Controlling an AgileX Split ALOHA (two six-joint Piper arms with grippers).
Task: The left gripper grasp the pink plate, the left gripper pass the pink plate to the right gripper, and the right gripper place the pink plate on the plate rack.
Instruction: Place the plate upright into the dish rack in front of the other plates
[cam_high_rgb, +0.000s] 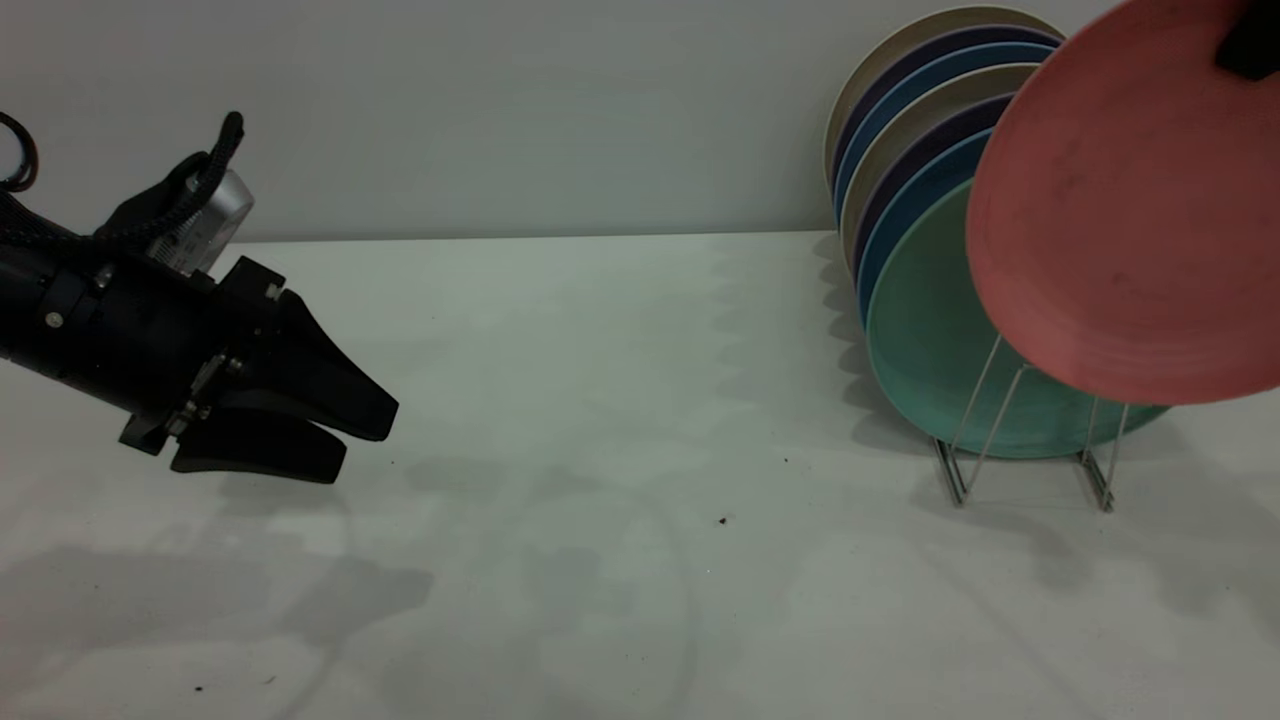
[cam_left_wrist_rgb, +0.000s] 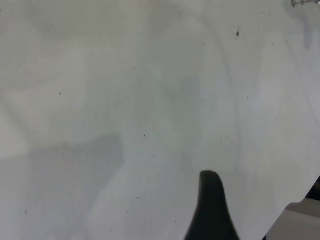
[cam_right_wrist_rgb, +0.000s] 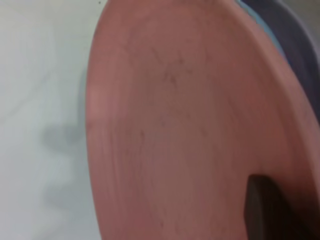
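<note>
The pink plate (cam_high_rgb: 1130, 210) hangs tilted in the air at the far right, in front of the mint-green plate (cam_high_rgb: 930, 350) and above the front loops of the plate rack (cam_high_rgb: 1100, 470). My right gripper (cam_high_rgb: 1250, 45) is shut on its upper rim; only a black finger tip shows at the top right corner. In the right wrist view the pink plate (cam_right_wrist_rgb: 185, 125) fills the picture with one black finger (cam_right_wrist_rgb: 260, 205) pressed on its face. My left gripper (cam_high_rgb: 345, 435) is open and empty, low over the table at the far left. One of its fingers (cam_left_wrist_rgb: 211, 205) shows over bare table.
Several plates in blue, purple and beige (cam_high_rgb: 920, 120) stand on edge in the rack behind the mint-green one, against the back wall. The white table (cam_high_rgb: 600, 400) lies between the two arms. A corner of the rack (cam_left_wrist_rgb: 300, 3) shows in the left wrist view.
</note>
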